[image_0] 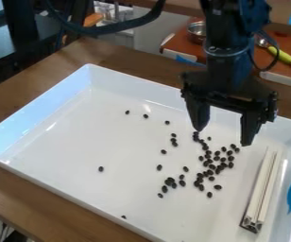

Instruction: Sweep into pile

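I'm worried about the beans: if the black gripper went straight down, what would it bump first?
Probably the dark beans under the gripper, or the white tray between them; depth is unclear.

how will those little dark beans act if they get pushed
The beans look small and rounded, so they'd probably roll or skid easily. The tray looks smooth and glossy, so they may scatter, though its raised walls should stop strays.

Brown wooden table beneath the gripper, extending behind it and toward the camera from it. Directly on the wood, a broad white rectangular tray, below the gripper and stretching far to its left in view.
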`<state>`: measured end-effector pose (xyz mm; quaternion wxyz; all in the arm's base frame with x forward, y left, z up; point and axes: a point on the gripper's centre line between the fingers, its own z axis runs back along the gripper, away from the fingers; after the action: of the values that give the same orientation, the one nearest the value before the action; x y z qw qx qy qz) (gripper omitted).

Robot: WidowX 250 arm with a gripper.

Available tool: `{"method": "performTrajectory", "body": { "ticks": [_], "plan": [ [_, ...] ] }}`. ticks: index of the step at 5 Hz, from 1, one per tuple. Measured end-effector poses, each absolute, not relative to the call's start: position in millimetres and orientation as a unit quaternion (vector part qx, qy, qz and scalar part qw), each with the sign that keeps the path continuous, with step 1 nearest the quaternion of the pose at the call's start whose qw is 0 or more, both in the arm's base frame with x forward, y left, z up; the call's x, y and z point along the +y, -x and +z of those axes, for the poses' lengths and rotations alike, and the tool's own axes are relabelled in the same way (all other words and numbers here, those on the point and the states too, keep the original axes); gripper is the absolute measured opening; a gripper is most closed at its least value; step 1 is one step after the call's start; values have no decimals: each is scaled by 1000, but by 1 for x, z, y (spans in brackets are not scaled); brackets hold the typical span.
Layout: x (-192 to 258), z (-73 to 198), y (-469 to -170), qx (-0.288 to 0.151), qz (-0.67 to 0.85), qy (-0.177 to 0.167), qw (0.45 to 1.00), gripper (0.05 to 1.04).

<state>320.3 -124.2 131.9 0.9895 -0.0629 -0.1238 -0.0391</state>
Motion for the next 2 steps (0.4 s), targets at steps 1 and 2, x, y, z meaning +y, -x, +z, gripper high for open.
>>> {"method": "performTrajectory", "body": {
  "ticks": [1, 2],
  "plan": [
    [-123, 115, -315, -98, -39, 55, 993, 990],
    [-130, 107, -319, -99, -48, 73, 991, 991]
  ]
}}
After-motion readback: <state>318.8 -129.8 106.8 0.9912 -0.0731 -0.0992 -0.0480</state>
